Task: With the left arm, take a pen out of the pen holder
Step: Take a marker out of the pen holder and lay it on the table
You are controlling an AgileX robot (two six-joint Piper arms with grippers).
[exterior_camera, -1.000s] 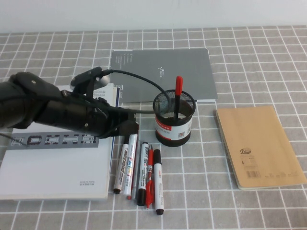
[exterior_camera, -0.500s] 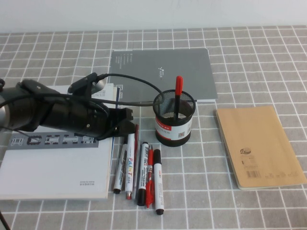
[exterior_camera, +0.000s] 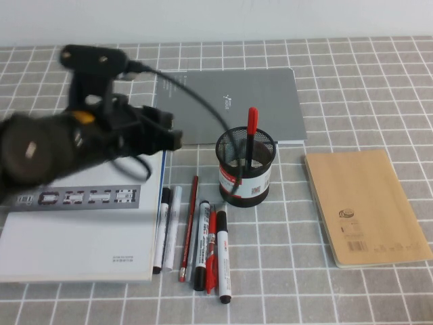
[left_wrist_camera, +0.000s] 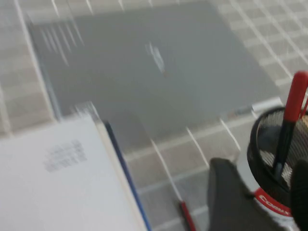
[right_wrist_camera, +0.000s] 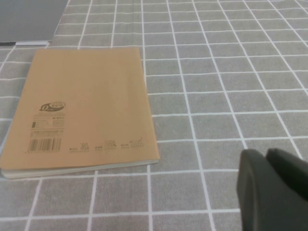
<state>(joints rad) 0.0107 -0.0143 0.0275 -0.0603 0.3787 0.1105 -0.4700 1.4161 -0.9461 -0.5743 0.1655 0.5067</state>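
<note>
One red-capped pen [exterior_camera: 251,128] stands upright in the mesh pen holder [exterior_camera: 247,183], so it looks ready for picking. Several loose pens [exterior_camera: 203,240] lie just beside the holder. The left gripper [exterior_camera: 174,139] hovers near the white book [exterior_camera: 81,237], jaws apart and empty. The right gripper [right_wrist_camera: 272,192] sits parked near the tan notebook [right_wrist_camera: 86,106], its state untellable. Grey checked cloth [exterior_camera: 352,81] covers the table, with a white wall [exterior_camera: 203,20] behind.

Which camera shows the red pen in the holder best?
High view: the red pen stands clear in the holder. Left wrist view blurs it at the edge, past the left gripper, which hangs left of the holder. Right wrist view misses it, showing the right gripper near the tan book.
</note>
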